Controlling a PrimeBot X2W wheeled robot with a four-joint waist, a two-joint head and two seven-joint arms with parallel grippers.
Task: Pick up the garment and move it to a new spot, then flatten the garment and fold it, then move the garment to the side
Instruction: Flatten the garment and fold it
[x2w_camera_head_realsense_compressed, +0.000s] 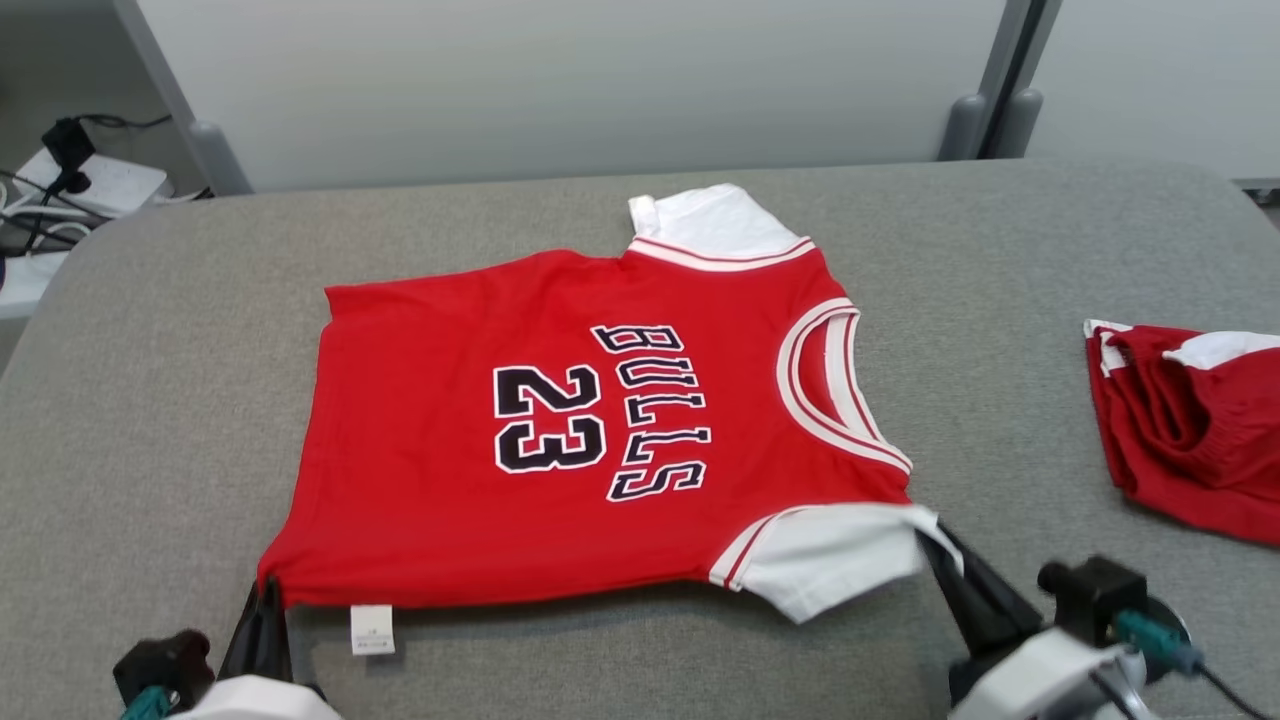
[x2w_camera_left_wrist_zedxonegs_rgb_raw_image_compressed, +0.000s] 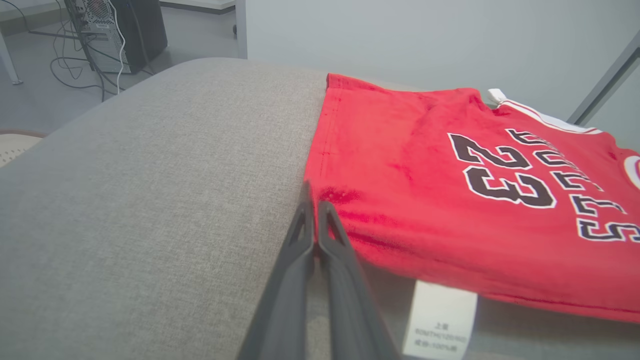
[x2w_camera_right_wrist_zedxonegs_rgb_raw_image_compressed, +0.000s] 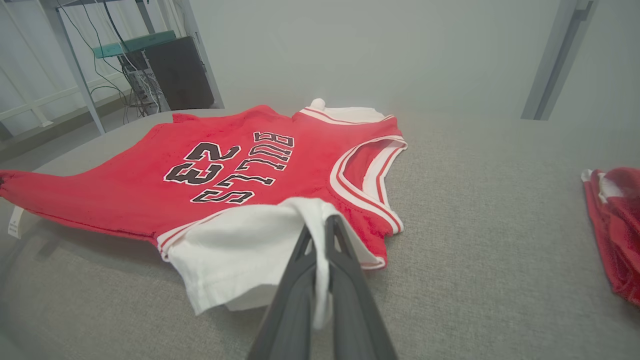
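Jersey (x2w_camera_head_realsense_compressed: 450, 520) lying flat near table (x2w_camera_head_realsense_compressed: 150, 420) front edge; we're clamping left gripper (x2w_camera_head_realsense_compressed: 268, 598) on hem, right gripper (x2w_camera_head_realsense_compressed: 935, 545) on sleeve; fold, side-move pending.

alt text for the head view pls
A red jersey printed BULLS 23, with white sleeves, lies spread on a grey table, its near edge pinched by both arms: the left pincer at the hem corner, the right pincer on a sleeve. Another red garment sits bunched at the right.

Care label (x2w_camera_left_wrist_zedxonegs_rgb_raw_image_compressed: 439, 320) (its print too blurry)
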